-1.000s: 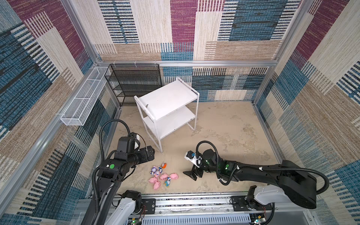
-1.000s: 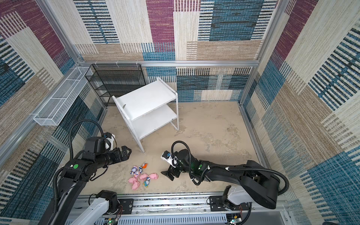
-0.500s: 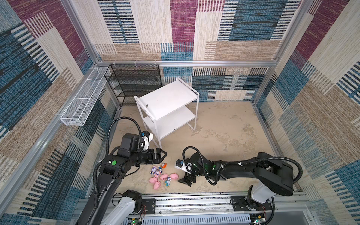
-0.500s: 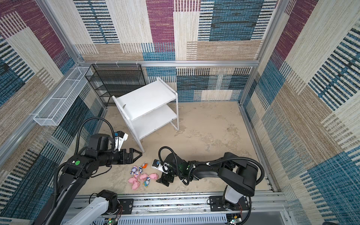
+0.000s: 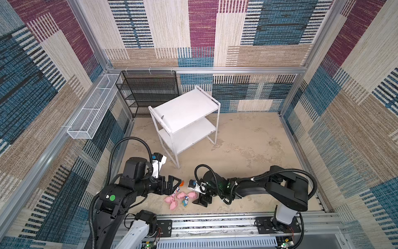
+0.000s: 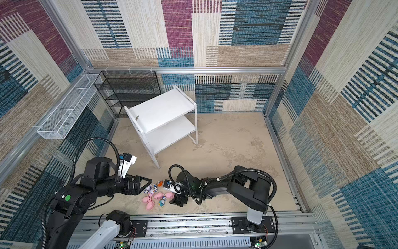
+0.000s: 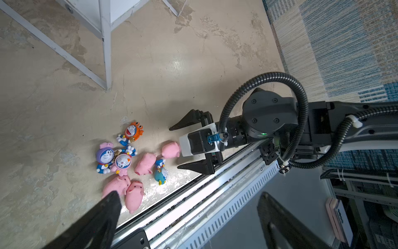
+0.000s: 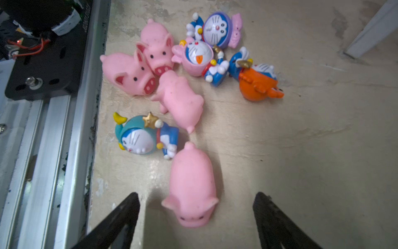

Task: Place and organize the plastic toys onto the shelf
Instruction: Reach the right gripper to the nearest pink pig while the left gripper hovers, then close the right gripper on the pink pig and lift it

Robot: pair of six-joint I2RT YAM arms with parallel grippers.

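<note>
Pink between black: one pig [image 8: 191, 183] flat on the worktop [image 8: 301, 151], inside the gap of the released right fingers [image 8: 120, 217], clear of both. Just beside it, near-left, the blue-hooded figurine [image 8: 142, 138] on its side. Further left, three more pigs [image 8: 129, 73] and three hooded figurines [image 8: 197, 58], pink, purple and orange, tightly clustered by the near edge. At the cluster's left, the left fingers [image 7: 101, 217], spread and empty. Well apart, farther back, the white shelf [image 5: 185, 107].

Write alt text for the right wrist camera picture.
A pink pig lies on the beige floor between the open fingers of the right gripper, touching neither. Beyond it, three more pigs and four cartoon figurines lie in a loose cluster beside a metal rail.
</note>
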